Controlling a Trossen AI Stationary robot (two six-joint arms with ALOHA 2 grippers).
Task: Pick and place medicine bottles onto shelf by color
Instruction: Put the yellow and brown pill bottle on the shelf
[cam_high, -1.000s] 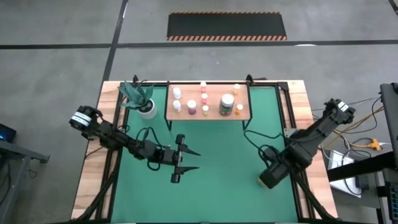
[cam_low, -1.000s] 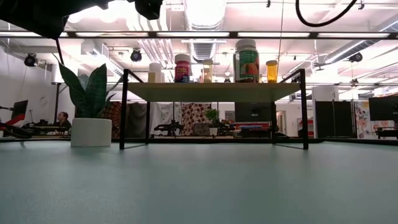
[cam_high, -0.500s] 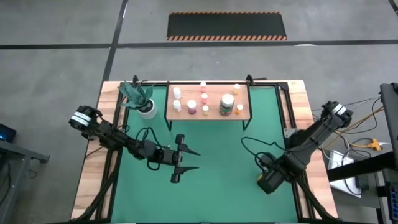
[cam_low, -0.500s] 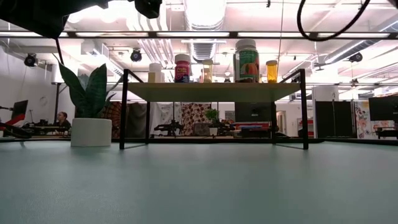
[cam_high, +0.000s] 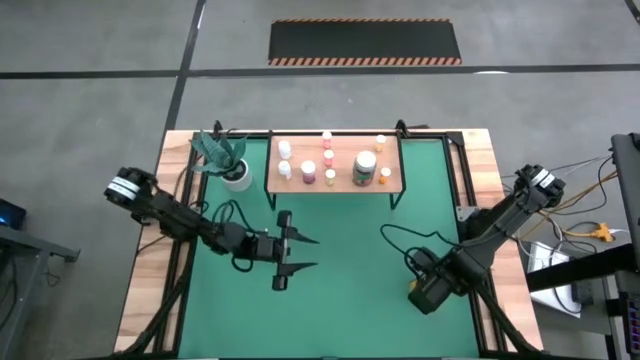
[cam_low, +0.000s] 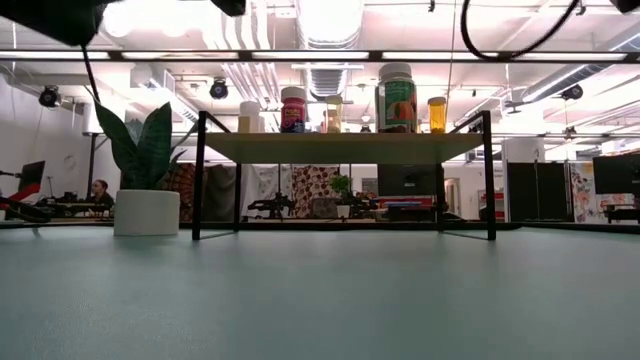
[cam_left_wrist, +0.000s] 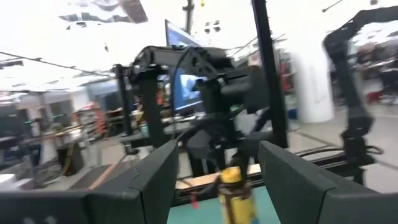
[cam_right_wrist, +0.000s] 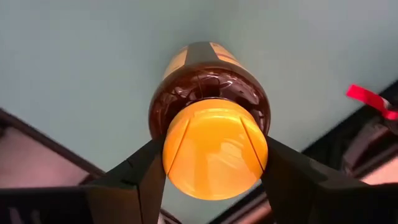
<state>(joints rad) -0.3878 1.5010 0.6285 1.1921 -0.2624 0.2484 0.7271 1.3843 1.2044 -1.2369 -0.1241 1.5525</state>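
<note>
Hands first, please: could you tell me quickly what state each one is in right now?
Left hand: open, holding nothing, above the green mat.
Right hand: shut on a brown bottle with a yellow cap.

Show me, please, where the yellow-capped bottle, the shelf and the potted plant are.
yellow-capped bottle (cam_right_wrist: 214, 152), right wrist view, on its cap.
shelf (cam_low: 345, 147), low view, on the board's front edge.
potted plant (cam_low: 146, 212), low view, on its white pot.

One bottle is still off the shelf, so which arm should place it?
Right: its pincer is closed around the yellow-capped brown bottle. The left pincer hangs open and empty over the mat.
</note>
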